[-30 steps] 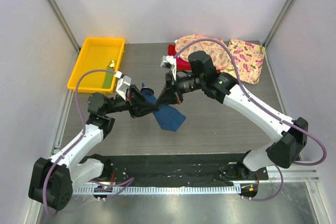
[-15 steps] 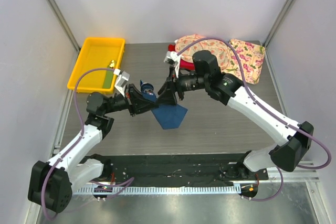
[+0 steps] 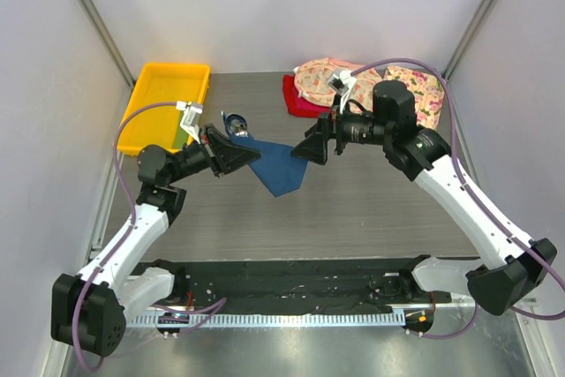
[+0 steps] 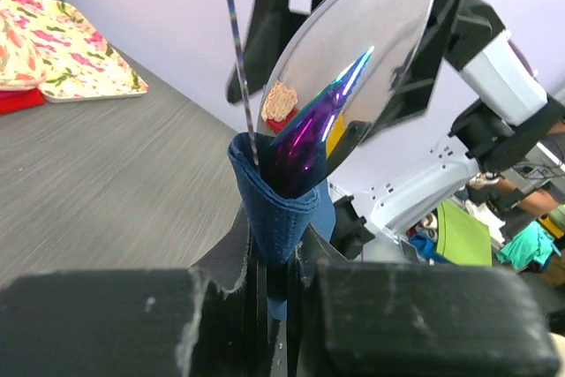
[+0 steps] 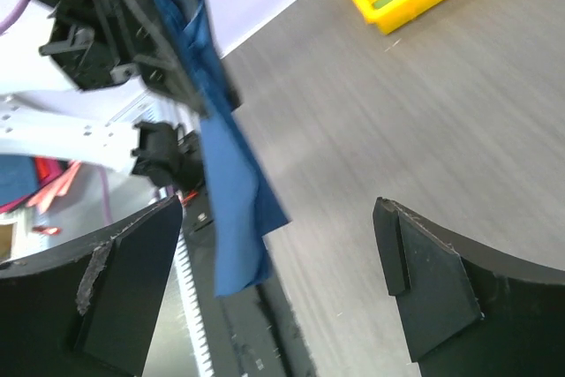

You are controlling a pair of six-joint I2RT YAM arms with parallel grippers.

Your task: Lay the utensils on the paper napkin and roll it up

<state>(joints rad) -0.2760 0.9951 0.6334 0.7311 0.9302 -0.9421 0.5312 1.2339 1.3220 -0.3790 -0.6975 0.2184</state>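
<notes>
Navy napkin point(image 4: 281, 214) wraps spoon point(image 4: 371, 41): plain on L wrist cam, tiny overhead.

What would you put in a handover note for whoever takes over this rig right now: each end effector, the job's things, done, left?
Left end effector: shut on the navy paper napkin, which wraps the utensils; a spoon head pokes out.
Right end effector: open, empty, apart from the napkin.
Done: utensils bundled in the napkin.
Left: its lower end hangs loose; finish the roll, set it down.
</notes>
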